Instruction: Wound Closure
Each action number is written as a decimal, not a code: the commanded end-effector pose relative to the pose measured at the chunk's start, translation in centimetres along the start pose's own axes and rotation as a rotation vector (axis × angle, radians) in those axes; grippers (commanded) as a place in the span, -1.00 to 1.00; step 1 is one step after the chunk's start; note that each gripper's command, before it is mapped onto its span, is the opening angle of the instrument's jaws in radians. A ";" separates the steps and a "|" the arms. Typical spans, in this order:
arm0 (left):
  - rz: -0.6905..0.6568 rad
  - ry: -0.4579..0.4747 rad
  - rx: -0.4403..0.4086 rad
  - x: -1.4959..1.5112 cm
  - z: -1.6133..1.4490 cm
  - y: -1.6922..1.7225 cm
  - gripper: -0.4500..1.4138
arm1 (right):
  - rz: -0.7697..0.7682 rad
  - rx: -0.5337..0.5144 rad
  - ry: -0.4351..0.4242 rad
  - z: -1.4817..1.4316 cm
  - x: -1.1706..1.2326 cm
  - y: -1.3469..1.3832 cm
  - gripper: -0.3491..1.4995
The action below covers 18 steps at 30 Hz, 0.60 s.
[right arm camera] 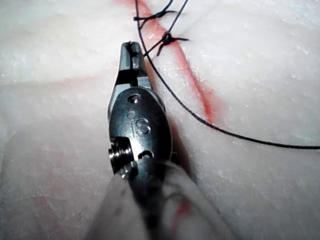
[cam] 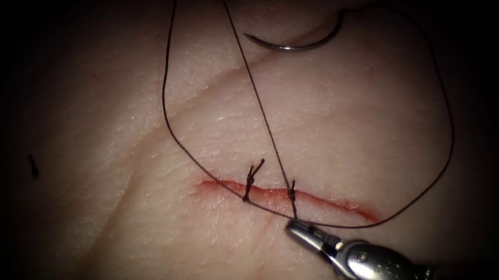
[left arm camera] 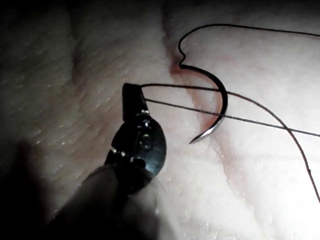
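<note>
Needle (cam: pixel 293 44) is seen lying free on the tissue (cam: pixel 140 220), well above the cut (cam: pixel 292 197), held by neither tool. Thread (cam: pixel 165 94) is gripped at the cut's lower edge by the closed right pincer (cam: pixel 297 225). The left pincer (left arm camera: pixel 134 100) appears closed on a thread strand, though shadow obscures it.

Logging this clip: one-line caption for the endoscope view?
Right tool shut on thread beside the twice-stitched cut; needle lies free on the tissue.
</note>
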 end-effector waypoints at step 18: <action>0.003 0.165 -0.125 -0.01 0.02 0.50 -1.00 | 0.002 -0.001 -0.018 -0.05 -0.03 -0.06 0.04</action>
